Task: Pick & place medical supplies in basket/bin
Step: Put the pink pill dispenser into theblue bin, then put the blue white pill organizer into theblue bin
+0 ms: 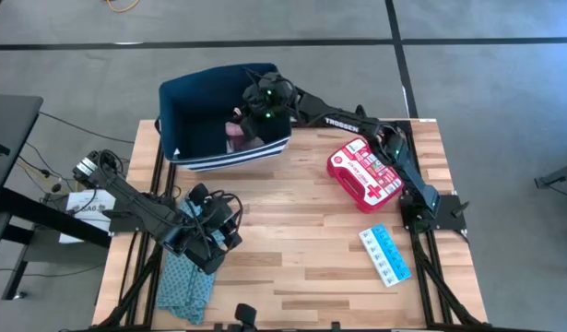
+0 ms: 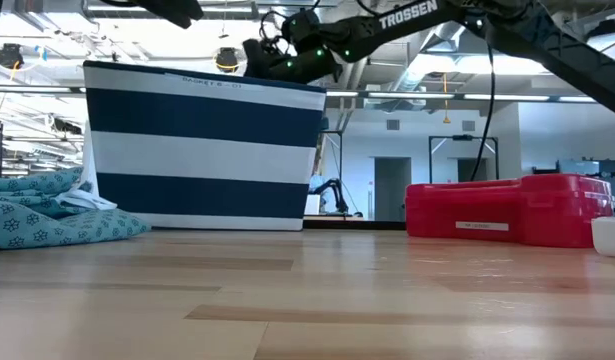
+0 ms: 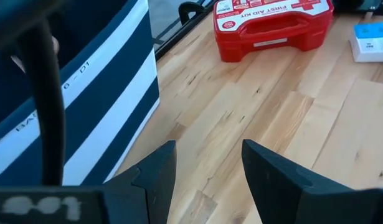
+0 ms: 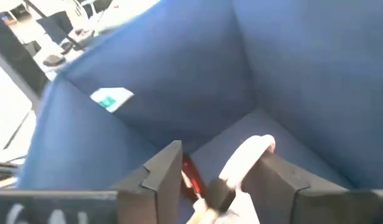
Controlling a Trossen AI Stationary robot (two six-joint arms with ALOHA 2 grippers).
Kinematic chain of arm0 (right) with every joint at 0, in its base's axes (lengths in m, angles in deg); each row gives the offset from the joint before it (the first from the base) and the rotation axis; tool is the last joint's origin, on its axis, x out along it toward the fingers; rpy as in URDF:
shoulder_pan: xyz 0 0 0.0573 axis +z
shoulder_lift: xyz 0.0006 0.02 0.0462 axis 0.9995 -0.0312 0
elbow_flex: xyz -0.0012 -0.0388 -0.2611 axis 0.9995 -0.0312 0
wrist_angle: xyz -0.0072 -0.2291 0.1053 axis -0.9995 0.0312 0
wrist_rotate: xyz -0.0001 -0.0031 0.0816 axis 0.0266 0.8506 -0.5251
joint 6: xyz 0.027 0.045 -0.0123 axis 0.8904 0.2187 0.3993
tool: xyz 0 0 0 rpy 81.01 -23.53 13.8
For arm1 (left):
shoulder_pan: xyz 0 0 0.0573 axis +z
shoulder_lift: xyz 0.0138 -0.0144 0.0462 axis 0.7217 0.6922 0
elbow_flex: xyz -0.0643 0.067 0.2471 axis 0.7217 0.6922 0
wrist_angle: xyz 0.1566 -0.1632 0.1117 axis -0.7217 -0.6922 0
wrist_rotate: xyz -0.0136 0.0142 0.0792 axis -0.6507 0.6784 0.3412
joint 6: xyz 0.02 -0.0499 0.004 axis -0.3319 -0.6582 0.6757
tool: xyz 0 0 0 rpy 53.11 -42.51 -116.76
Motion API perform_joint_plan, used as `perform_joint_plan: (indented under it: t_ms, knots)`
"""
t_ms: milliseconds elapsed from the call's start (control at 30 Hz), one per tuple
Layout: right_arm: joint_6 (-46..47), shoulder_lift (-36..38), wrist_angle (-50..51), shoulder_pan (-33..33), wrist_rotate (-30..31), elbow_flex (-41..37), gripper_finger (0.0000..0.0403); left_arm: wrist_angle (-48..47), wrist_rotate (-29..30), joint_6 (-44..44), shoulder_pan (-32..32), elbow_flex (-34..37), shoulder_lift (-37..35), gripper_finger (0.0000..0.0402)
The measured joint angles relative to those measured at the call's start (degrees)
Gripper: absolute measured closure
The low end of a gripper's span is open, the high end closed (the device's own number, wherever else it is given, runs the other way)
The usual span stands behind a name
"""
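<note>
The navy bin with white stripes (image 1: 205,129) (image 2: 202,145) stands at the table's far side. My right gripper (image 1: 258,109) (image 4: 219,177) reaches down into the bin at its right end, fingers open. Between them in the right wrist view, on the bin floor, lie a thin pale-pink loop, a small red item (image 4: 190,174) and white pieces (image 4: 241,208). The red first-aid case (image 1: 364,173) (image 3: 272,22) and the blue pill organizer (image 1: 384,254) (image 3: 372,40) lie flat on the table's right half. My left gripper (image 1: 217,231) (image 3: 207,165) hovers open near the left front. My right gripper stands open over the pink loop (image 4: 260,146), which shows right beside one finger (image 4: 284,183). I cannot tell whether that finger touches it.
A teal patterned cloth (image 1: 186,281) (image 2: 47,215) lies at the table's near left corner, beside my left arm. Bare wood (image 1: 292,221) lies between the bin, the case and my left gripper. Cables and equipment sit off the table's left edge.
</note>
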Motion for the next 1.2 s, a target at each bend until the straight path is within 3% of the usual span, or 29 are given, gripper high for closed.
perform_joint_plan:
  t_ms: [167,333,533,667,867,967,1067,1200]
  knots:
    - [0.1,0.0,7.7,0.7,0.1,8.0,0.0217,0.0,-1.6,-1.4,0.0,0.0,0.0,0.0229]
    - [-2.2,6.7,8.1,2.6,2.1,6.5,0.0204,0.0,-2.4,-1.8,0.0,0.0,0.0,0.0229]
    - [-7.8,16.5,23.8,6.2,11.3,6.5,0.0213,0.2,-2.8,-2.0,-0.1,0.0,0.0,0.0229]
    - [-7.5,23.3,38.9,10.3,12.9,6.5,0.0224,0.4,-3.2,-2.9,-0.9,0.0,0.0,0.0229]
    - [1.6,30.9,62.0,19.2,13.5,6.5,0.0240,0.4,-1.9,-5.0,-2.8,0.0,0.0,0.0229]
    - [8.7,33.1,73.8,25.3,17.8,6.4,0.0247,0.4,-0.4,-6.1,-3.9,0.0,0.0,0.0229]
    - [18.0,35.6,71.1,32.7,24.1,1.5,0.0256,0.5,0.4,-6.9,-4.8,0.0,0.0,0.0229]
    - [22.6,37.2,73.1,42.3,25.5,-3.7,0.0273,0.6,2.4,-7.0,-6.0,0.0,0.0,0.0229]
